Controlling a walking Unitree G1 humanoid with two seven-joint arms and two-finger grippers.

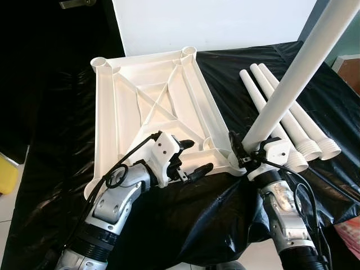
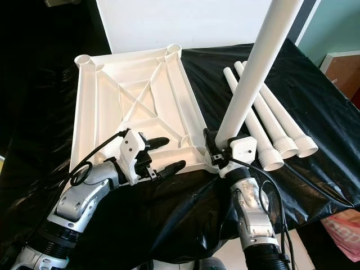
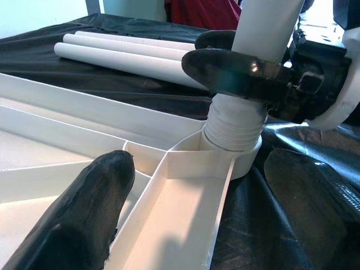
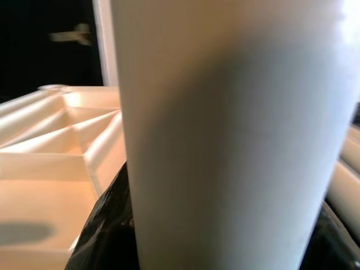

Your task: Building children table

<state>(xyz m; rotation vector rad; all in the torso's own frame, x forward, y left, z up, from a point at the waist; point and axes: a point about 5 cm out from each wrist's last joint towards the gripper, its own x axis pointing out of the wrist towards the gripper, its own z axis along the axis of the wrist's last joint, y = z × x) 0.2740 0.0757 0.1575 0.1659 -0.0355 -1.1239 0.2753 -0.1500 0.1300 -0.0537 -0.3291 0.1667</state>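
A white plastic tabletop (image 1: 146,101) lies upside down, ribs up, on a black sheet. One white leg (image 1: 292,79) stands tilted in the tabletop's near right corner socket (image 3: 236,160), its threaded end (image 3: 233,121) partly inside. My right gripper (image 1: 246,147) is shut on this leg just above the socket; the leg (image 4: 225,140) looms close in the right wrist view. My left gripper (image 1: 200,156) is open at the tabletop's near edge, left of the socket, with one finger (image 3: 84,214) over the ribs and the other outside the rim. Three spare legs (image 1: 287,115) lie side by side to the right.
The black sheet (image 1: 225,214) hangs over the table's near edge. A white board (image 1: 214,22) stands behind the tabletop. A yellow object (image 1: 7,174) sits on the floor at the left, and something pink (image 1: 349,230) at the lower right.
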